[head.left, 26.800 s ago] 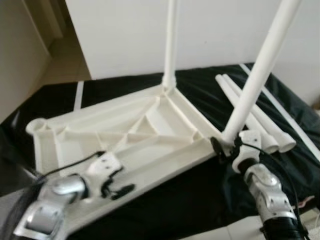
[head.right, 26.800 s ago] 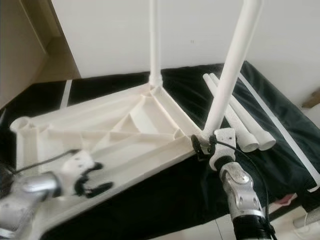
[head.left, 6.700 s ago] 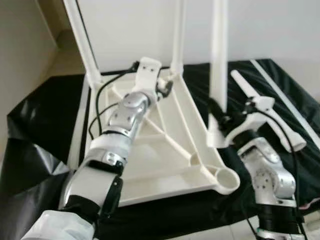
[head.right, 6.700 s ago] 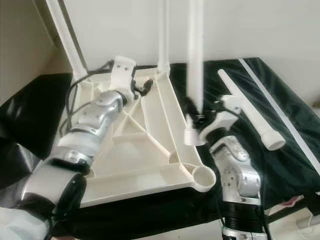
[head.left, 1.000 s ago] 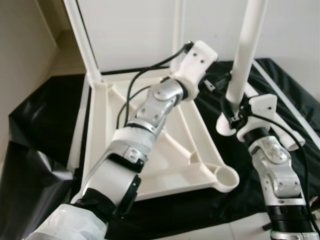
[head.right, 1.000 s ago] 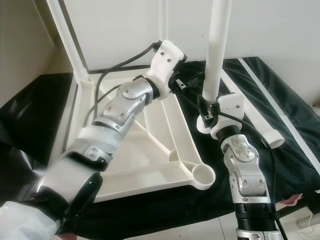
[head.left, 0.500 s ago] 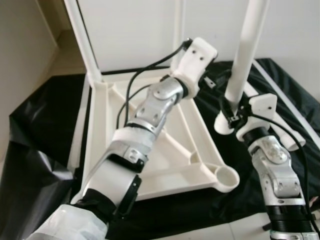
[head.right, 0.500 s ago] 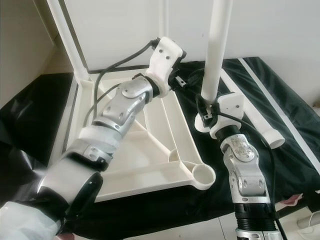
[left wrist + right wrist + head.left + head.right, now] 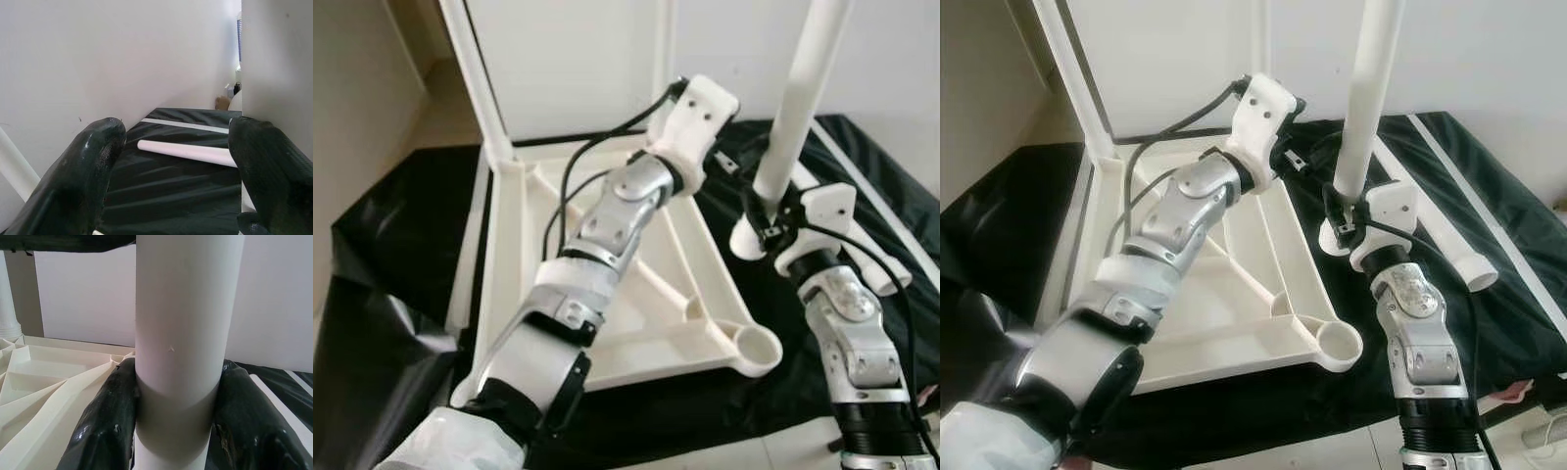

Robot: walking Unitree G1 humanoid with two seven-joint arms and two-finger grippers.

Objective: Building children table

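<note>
My right gripper [image 9: 1342, 227] pinches a white table leg [image 9: 1363, 108] upright; left gripper [image 9: 1301, 162] is spread. Next, I seat it in the tabletop's [image 9: 1234, 294] empty socket [image 9: 1337, 343] at five o'clock.

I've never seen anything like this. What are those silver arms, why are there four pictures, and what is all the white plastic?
It is a humanoid robot assembling a child's table. Two pictures come from its head, looking down; the other two from cameras on its wrists. The upturned white tabletop lies on a black sheet, with legs already standing in its far corners and a spare leg lying beside it. The right gripper is clamped around another table leg, held upright. The left gripper reaches over the tabletop's far corner, fingers open and holding nothing.
</note>
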